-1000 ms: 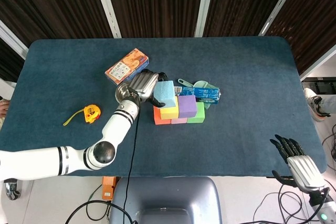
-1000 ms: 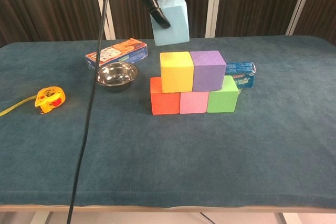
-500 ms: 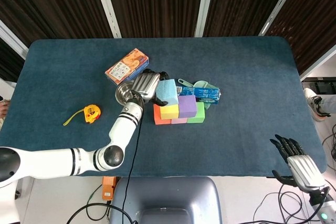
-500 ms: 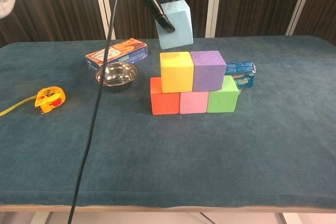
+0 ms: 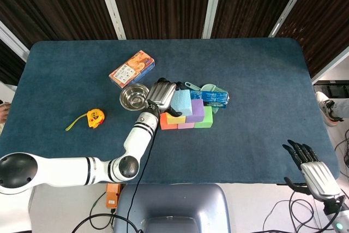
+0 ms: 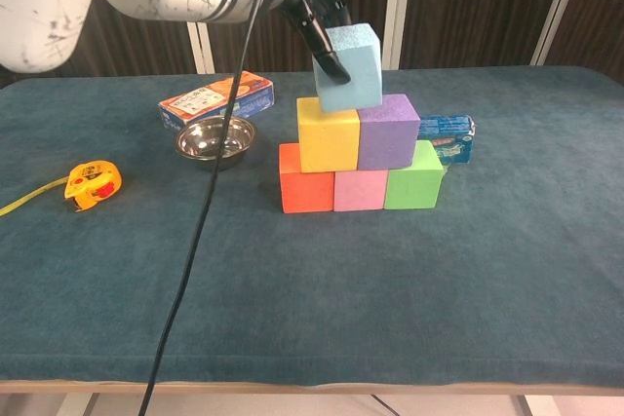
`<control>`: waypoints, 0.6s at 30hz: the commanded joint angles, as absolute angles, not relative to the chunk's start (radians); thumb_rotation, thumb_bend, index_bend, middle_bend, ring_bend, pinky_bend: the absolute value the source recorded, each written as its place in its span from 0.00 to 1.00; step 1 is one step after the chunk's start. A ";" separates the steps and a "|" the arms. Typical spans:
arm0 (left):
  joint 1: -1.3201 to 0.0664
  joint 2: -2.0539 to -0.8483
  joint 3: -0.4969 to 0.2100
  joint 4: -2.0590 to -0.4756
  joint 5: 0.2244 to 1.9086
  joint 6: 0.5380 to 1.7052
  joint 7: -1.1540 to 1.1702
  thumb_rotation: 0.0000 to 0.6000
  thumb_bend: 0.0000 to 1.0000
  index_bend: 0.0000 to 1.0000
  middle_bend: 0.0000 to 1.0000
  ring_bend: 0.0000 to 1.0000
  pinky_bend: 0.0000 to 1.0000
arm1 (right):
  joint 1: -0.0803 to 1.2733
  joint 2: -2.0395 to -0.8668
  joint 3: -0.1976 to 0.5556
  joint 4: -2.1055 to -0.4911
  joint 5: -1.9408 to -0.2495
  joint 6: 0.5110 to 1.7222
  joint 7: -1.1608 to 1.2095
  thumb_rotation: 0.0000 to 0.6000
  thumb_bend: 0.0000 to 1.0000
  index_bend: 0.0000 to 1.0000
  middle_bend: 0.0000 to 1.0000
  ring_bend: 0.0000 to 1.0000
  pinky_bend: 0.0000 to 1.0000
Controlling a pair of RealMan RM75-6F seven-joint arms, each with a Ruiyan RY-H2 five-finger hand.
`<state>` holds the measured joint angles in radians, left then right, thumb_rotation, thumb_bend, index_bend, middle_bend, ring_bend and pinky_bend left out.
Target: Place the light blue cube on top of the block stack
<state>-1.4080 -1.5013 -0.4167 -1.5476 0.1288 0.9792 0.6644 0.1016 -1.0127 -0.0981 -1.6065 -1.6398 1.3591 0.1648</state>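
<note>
Now we see the light blue cube [image 6: 349,67] lower and further toward the robot's right than a second ago: then it hung in the air behind and above the yellow cube [image 6: 328,133], and now it sits tilted over the seam between the yellow cube and the purple cube [image 6: 387,130], its lower edge at their top faces. Our left hand [image 6: 314,9] has travelled with it and still grips it, dark fingers [image 6: 326,49] pressed down its left face. In the head view the same hand [image 5: 161,94] has shifted from partly over the steel bowl [image 5: 133,96] to between the bowl and the stack, and the cube [image 5: 181,102] now covers most of the yellow block.

Nothing else has moved: the red cube [image 6: 305,182], pink cube [image 6: 360,189] and green cube [image 6: 414,180] form the bottom row, with the blue packet [image 6: 447,137] behind them, the orange box [image 6: 216,100] beyond the bowl, and the yellow tape measure [image 6: 93,183] well off to the left.

We cannot tell whether the cube rests fully on the stack or only touches it at one edge. Our right hand [image 5: 314,171] hangs off the table's near corner, fingers spread and holding nothing; the chest view does not show it.
</note>
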 commanded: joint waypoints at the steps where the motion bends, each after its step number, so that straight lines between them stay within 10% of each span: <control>1: -1.402 -1.491 -0.421 -1.542 0.123 0.935 0.649 1.00 0.14 0.41 0.46 0.29 0.17 | 0.101 -1.013 -0.098 -1.607 -1.640 1.359 0.164 1.00 0.24 0.00 0.00 0.00 0.00; 18: -1.426 -1.548 -0.381 -1.458 0.207 0.916 0.641 1.00 0.14 0.41 0.45 0.29 0.17 | 0.103 -1.004 -0.101 -1.610 -1.646 1.356 0.177 1.00 0.24 0.00 0.00 0.00 0.00</control>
